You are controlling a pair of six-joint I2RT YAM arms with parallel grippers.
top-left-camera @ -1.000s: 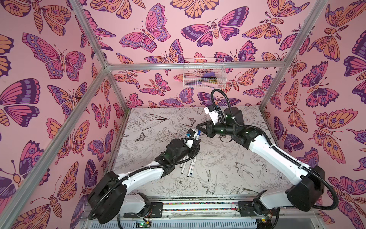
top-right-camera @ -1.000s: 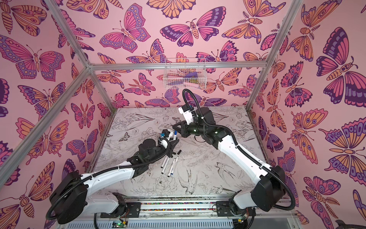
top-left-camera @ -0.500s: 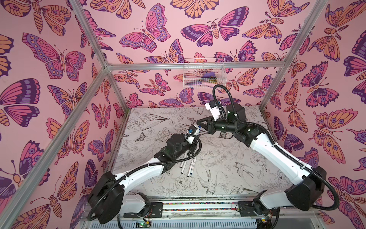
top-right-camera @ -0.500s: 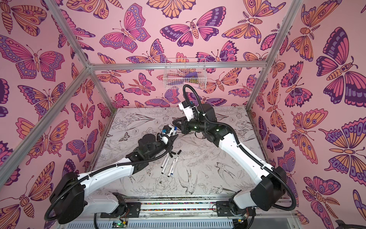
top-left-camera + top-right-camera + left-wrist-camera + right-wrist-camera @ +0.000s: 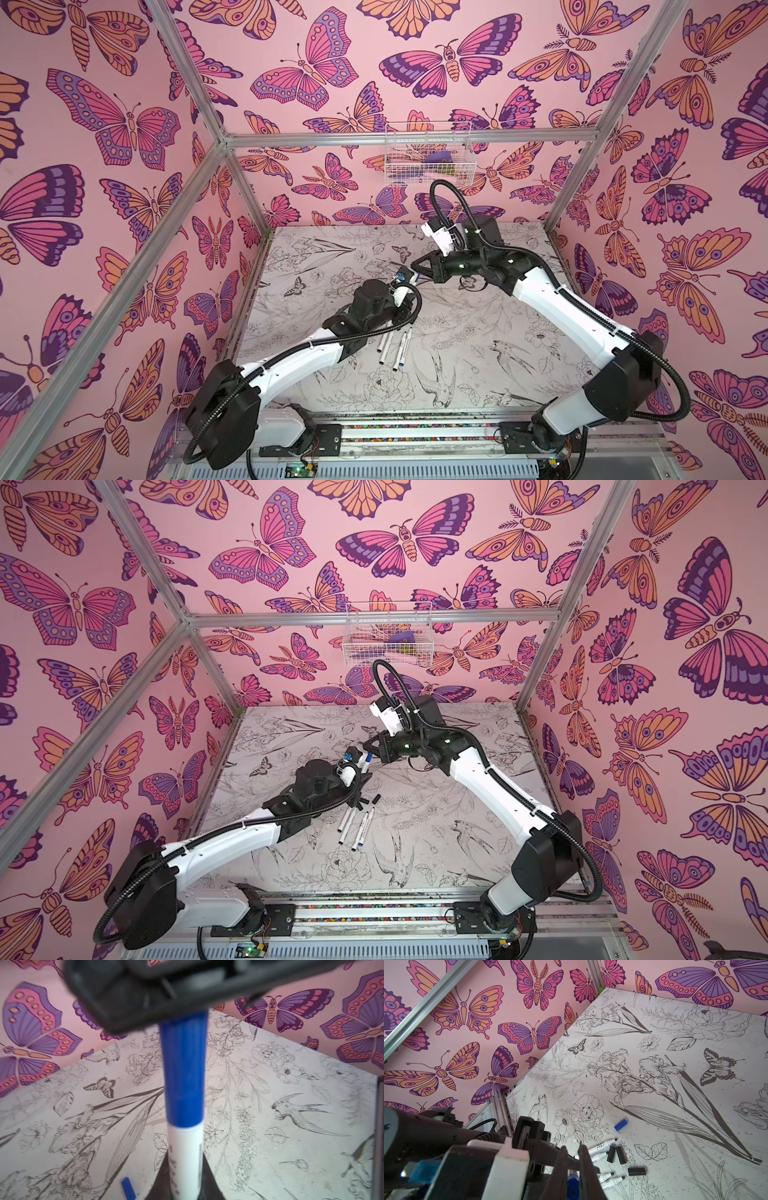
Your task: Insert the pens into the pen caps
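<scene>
Above the middle of the table (image 5: 478,353), the two arms met over one pen. The left gripper (image 5: 184,1178) had its jaws pinched tight on the white barrel of the held pen (image 5: 185,1153), and the right gripper (image 5: 572,1157) was closed hard round the far end of the blue cap (image 5: 182,1068). From the left wrist view, that cap sat flush against the barrel with no tip showing. I judged this joining done or all but done, needing at most a last push and a release.

All else was left. Four loose pens (image 5: 600,1145) lay uncapped side by side between the table's middle and its front edge. Three black caps (image 5: 620,1155) lay just beside their tips, and a spare blue cap (image 5: 620,1125) a little apart from them.

The table was a pale sheet printed with grey line drawings of flowers, birds and butterflies, speckled with dark marks. Pink butterfly walls (image 5: 332,75) in an aluminium frame (image 5: 199,183) enclosed it. A white wire basket (image 5: 428,153) hung on the back wall, holding something purple.
</scene>
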